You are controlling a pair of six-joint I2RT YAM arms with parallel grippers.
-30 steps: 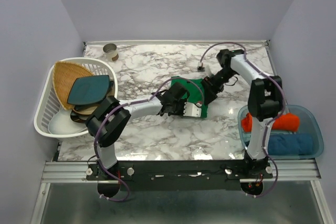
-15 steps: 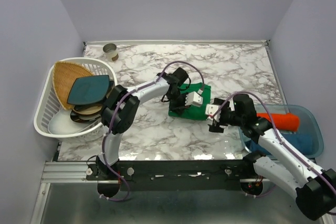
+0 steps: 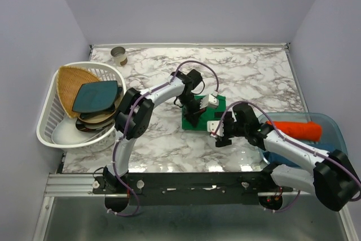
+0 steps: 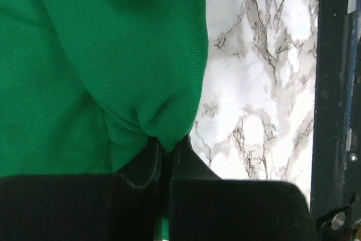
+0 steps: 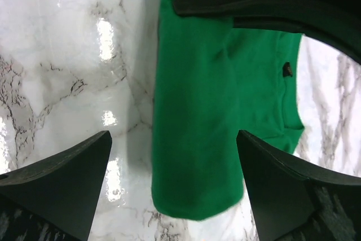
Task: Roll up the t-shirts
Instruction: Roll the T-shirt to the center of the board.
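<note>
A bright green t-shirt (image 3: 196, 118) lies folded into a narrow bundle mid-table. My left gripper (image 3: 198, 109) is on top of it, and in the left wrist view the gripper (image 4: 166, 153) is shut on a pinch of the green cloth (image 4: 113, 71). My right gripper (image 3: 216, 135) is at the bundle's near right corner. In the right wrist view it (image 5: 175, 196) is wide open, and the end of the green bundle (image 5: 208, 139) lies between its fingers (image 5: 62, 184). An orange-red roll (image 3: 296, 130) lies in the blue bin (image 3: 337, 139). The blue roll is partly hidden.
A white basket (image 3: 48, 122) at the left holds a wicker tray (image 3: 70, 80), a dark teal plate (image 3: 96, 95) and bowls. A small cup (image 3: 118, 56) stands at the back left. The table's front rail (image 3: 197, 182) runs along the near edge.
My right arm swung from the shirt's far right side round to its near right corner, open. My left gripper rose a little, holding cloth.
</note>
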